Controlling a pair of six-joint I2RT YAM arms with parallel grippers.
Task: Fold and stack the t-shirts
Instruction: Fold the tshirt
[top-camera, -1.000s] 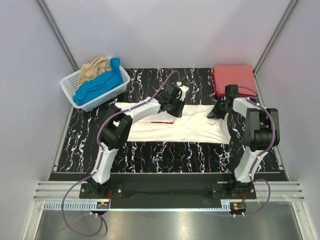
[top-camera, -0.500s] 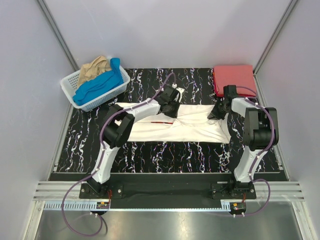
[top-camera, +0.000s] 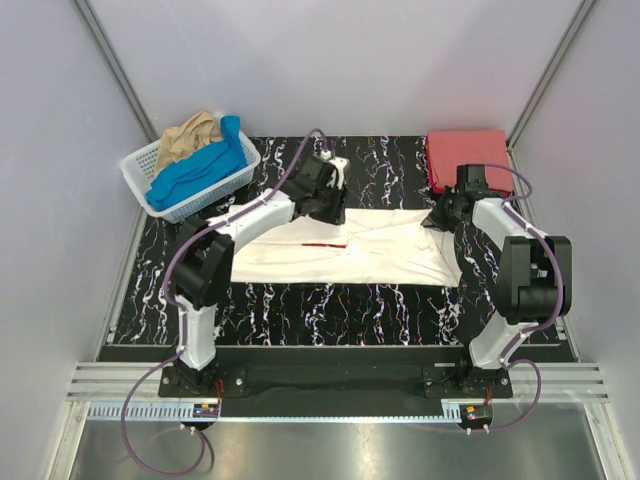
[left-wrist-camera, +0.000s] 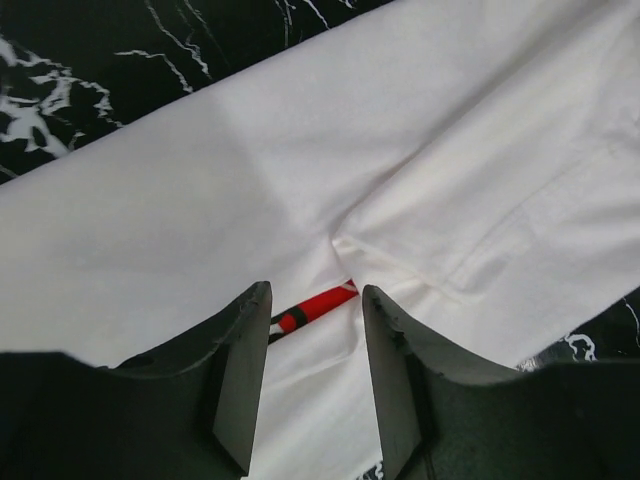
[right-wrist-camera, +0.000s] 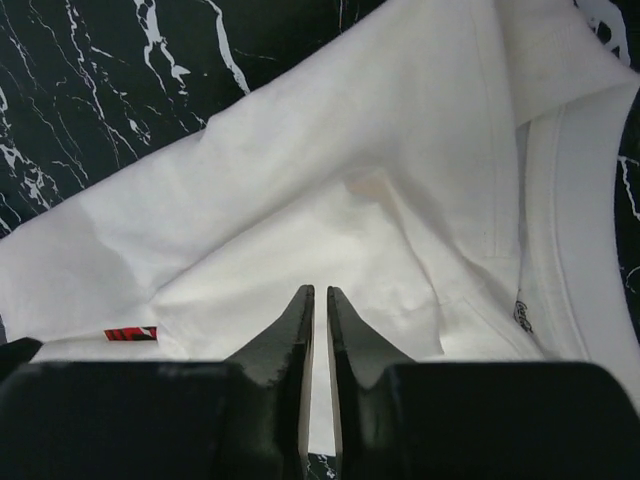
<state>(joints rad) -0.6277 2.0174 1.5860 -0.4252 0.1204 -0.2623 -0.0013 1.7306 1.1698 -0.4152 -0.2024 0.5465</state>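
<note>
A white lattice basket (top-camera: 137, 167) sits at the far left corner of the black marbled table (top-camera: 300, 300), holding a crumpled tan t-shirt (top-camera: 190, 135) and a blue t-shirt (top-camera: 200, 170). A white t-shirt (top-camera: 390, 255) lies flat across the middle of the table, partly folded over itself, with a sliver of its red print (top-camera: 325, 244) showing. The left gripper (top-camera: 330, 205) hangs over the shirt's far edge, its fingers (left-wrist-camera: 240, 380) spread apart and holding nothing. The right gripper (top-camera: 437, 220) is at the shirt's right end, its fingers (right-wrist-camera: 290, 340) almost pressed together. Whether they pinch cloth cannot be told. A folded red t-shirt (top-camera: 470, 155) rests at the far right corner.
</note>
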